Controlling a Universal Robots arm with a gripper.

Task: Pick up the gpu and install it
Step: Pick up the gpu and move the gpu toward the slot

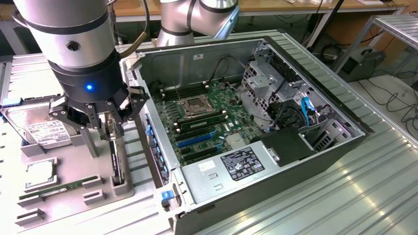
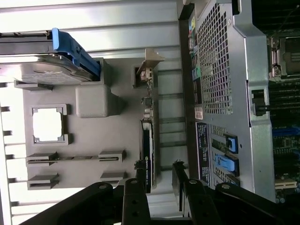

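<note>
The gpu (image 1: 116,164) is a slim black card standing on its edge in a slot of the grey parts tray (image 1: 68,156), beside the open computer case (image 1: 261,147). In the wrist view the gpu (image 2: 147,150) runs along the tray (image 2: 93,101), and its silver end bracket (image 2: 149,63) is at the far end. My gripper (image 1: 106,133) hangs just above the card's near end, open. Seen from the wrist, the gripper (image 2: 158,167) has one finger on each side of the card, which lies close to one finger (image 2: 140,176). Nothing is held.
On the tray lie a silver hard drive (image 1: 42,129), a CPU (image 1: 40,172) and a green RAM stick (image 1: 56,188). The motherboard (image 1: 205,115) lies exposed inside the case, with blue expansion slots (image 1: 196,139). The case wall (image 2: 220,70) stands close beside the gpu.
</note>
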